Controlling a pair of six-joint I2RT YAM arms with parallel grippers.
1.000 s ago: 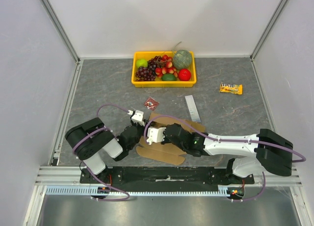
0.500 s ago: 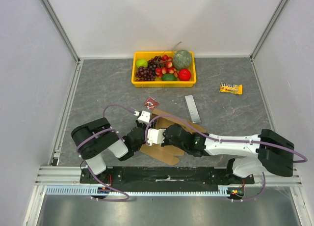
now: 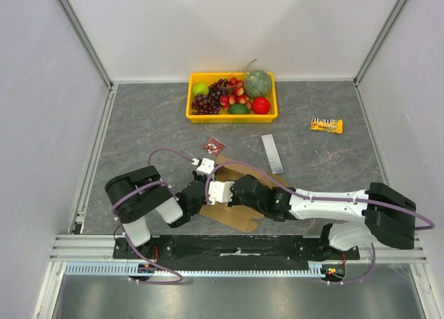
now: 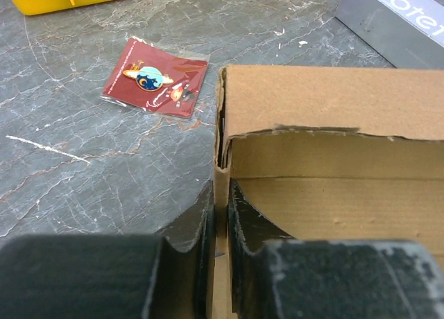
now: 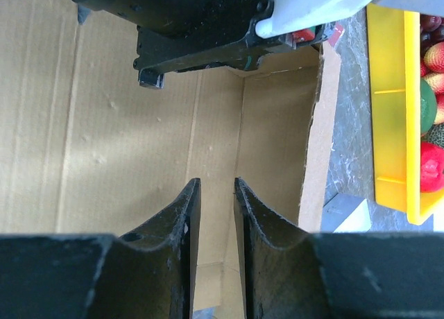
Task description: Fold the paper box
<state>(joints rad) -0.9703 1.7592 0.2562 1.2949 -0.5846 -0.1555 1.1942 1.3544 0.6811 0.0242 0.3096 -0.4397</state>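
While left fingers (image 4: 191,229) pinch it, one paper box (image 4: 326,100) stands open.

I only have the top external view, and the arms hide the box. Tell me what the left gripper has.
Observer: The left gripper pinches an upright wall of the box at its corner, clamping it from both sides.
Operator: Now report the right gripper.
Observer: The right gripper points into the box, jaws slightly apart. Only cardboard shows through the gap.
Operator: Identify the red thing beside the box.
Observer: It is a red packet showing a ringed planet. It lies flat on the table, apart from the box.
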